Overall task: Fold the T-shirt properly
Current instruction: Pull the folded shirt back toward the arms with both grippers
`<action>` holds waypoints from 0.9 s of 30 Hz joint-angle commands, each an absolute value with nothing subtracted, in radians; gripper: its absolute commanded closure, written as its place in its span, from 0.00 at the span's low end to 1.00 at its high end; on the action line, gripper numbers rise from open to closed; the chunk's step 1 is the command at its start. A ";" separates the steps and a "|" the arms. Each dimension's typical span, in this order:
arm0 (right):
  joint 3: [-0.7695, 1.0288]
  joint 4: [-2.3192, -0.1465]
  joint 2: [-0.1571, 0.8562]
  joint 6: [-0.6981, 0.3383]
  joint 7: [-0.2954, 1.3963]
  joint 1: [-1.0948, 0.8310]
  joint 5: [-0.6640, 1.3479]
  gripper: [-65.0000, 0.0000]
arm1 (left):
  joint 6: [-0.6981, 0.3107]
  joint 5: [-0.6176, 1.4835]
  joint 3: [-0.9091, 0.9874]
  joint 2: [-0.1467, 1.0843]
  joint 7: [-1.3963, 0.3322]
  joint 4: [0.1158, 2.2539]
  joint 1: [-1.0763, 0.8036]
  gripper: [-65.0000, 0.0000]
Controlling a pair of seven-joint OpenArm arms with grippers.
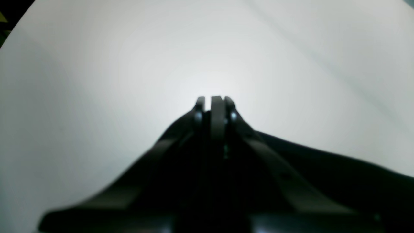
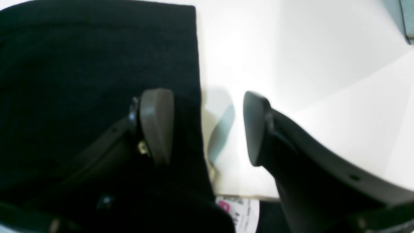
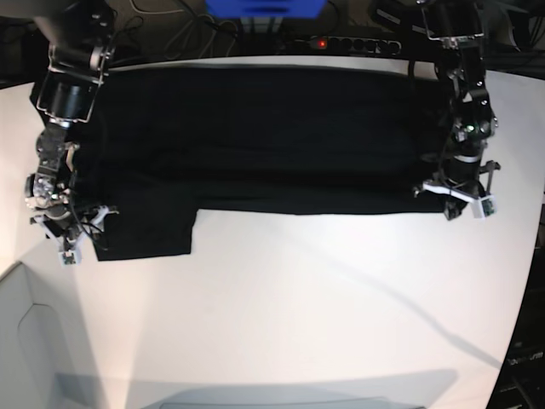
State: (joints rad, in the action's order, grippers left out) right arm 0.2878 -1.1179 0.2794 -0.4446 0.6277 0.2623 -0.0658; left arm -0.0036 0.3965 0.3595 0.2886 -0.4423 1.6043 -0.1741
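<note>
T-shirt [image 3: 255, 141]: black, spread flat across the white table [image 3: 298, 307] toward twelve o'clock. Left gripper [image 1: 215, 102]: jaws pressed together at the shirt's three o'clock edge. Right gripper [image 2: 207, 126]: jaws spread, straddling the nine o'clock edge; white tag [image 2: 241, 210] nearby.

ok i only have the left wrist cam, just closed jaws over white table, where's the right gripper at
observer: the right gripper is open and straddles the T-shirt edge, with one finger over the cloth and the other over bare table
operator: is it pinching any cloth
observer: no, the jaws stand wide with nothing pinched, and a white tag shows at the shirt edge near the gripper's base
operator: and how does the shirt lie overall
observer: in the base view it's a long band across the far side of the table, with one flap reaching toward the near side by the right arm
</note>
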 commanded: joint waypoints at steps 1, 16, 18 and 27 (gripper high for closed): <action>0.286 -1.118 0.277 -0.446 0.656 0.269 -0.079 0.52 | -0.005 0.397 0.369 0.305 -0.417 1.620 -0.165 1.00; 0.294 -1.537 0.269 -0.447 0.659 0.136 -0.076 1.00 | -0.005 0.397 0.367 0.302 -0.417 1.624 -0.166 1.00; 0.294 -1.662 0.243 -0.447 0.659 0.094 -0.076 1.00 | -0.005 0.397 0.367 0.302 -0.417 1.629 -0.166 1.00; 0.320 -2.034 0.173 -0.447 0.651 -0.127 -0.076 1.00 | -0.005 0.406 0.369 0.300 -0.417 1.658 -0.194 1.00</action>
